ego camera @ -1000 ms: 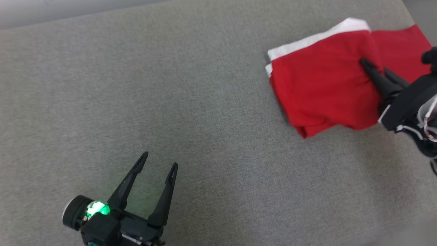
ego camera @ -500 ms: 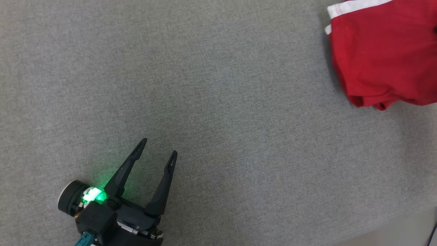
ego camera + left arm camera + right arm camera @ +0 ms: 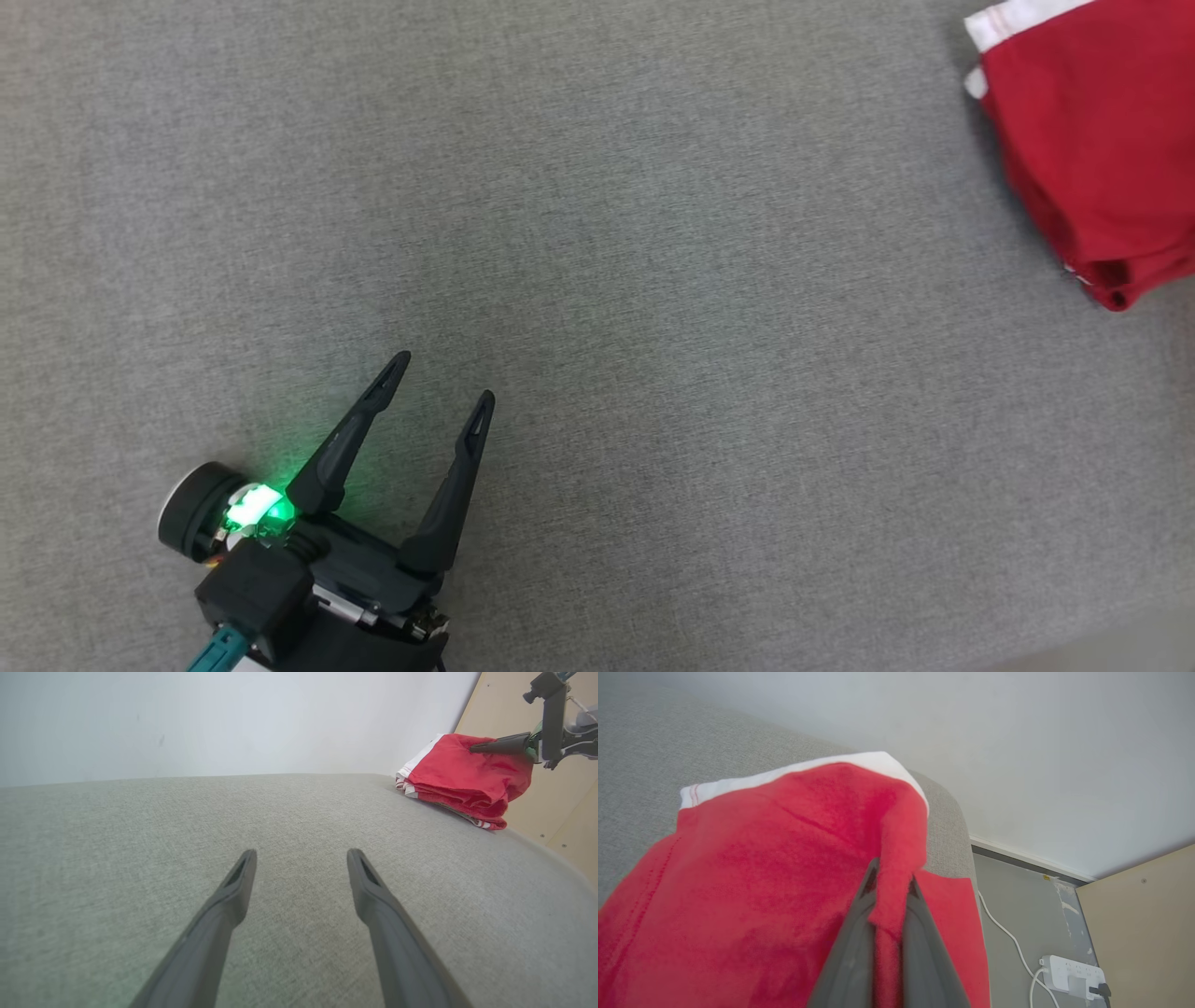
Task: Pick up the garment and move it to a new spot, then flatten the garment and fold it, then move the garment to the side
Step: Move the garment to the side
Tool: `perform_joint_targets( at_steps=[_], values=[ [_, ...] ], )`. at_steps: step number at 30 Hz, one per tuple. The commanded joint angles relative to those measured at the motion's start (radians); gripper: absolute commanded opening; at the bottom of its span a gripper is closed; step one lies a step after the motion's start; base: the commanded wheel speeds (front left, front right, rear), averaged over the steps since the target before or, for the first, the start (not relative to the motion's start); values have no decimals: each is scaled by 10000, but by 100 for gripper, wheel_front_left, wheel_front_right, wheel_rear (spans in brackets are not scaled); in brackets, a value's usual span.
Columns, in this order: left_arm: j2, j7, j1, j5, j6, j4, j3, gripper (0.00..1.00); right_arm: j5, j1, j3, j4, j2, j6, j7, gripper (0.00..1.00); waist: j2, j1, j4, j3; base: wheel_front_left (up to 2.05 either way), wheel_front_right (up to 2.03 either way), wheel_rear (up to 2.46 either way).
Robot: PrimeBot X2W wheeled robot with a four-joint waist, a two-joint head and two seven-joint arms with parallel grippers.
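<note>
garment, red with a white band, lies folded on the grey table, at its far right corner, and we see one flap of it reaching past the table's edge. our right gripper is at this same corner, its two fingers pressed nearly together on a raised ridge of the red cloth. our left gripper is over the table's near left part, well apart from the garment, fingers spread wide with nothing between them. beyond the table's right end, a white power strip lies on the floor.
</note>
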Motion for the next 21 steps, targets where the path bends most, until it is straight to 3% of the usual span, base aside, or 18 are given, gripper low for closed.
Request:
perform_joint_targets(
  at_steps=[1, 9, 10, 11, 12, 13, 14, 21],
  values=[
    [147, 24, -5, 3, 24, 172, 130, 100, -51, -147, 10, 26, -212, -3, -9, 0, 0, -1, 78, 39, 0, 0, 0],
    [146, 24, -39, -30, 14, 150, 108, 100, 75, -171, -112, 186, -642, -3, 80, 0, 0, -1, 213, 69, 0, 0, 0],
    [133, 24, -59, -16, 13, 158, 66, 100, 63, -78, -118, 396, -535, -3, 154, 49, 0, -1, 242, 76, 0, 0, 0],
    [121, 24, -62, -10, 13, 162, 40, 100, 138, -25, -130, 502, -439, -3, 247, 78, 0, -1, 260, 65, 0, 0, 0],
    [109, 24, -57, -9, 10, 164, 22, 100, 155, -1, -148, 662, -368, -3, 351, 81, 0, -1, 278, 54, 0, 0, 0],
    [103, 23, -65, -9, 11, 162, 8, 100, 161, 18, -164, 807, -302, -3, 458, 96, 0, -1, 300, 38, 0, 0, 0],
    [98, 23, -70, -11, 10, 149, 3, 100, 191, 47, -201, 951, -223, -3, 545, 100, 0, -1, 316, 23, 0, 0, 0],
    [6, 13, -17, -68, 6, 122, 29, 100, -290, 34, -358, 2278, 202, -3, 1317, 100, 0, -1, 448, -310, 0, 0, 0]
  ],
)
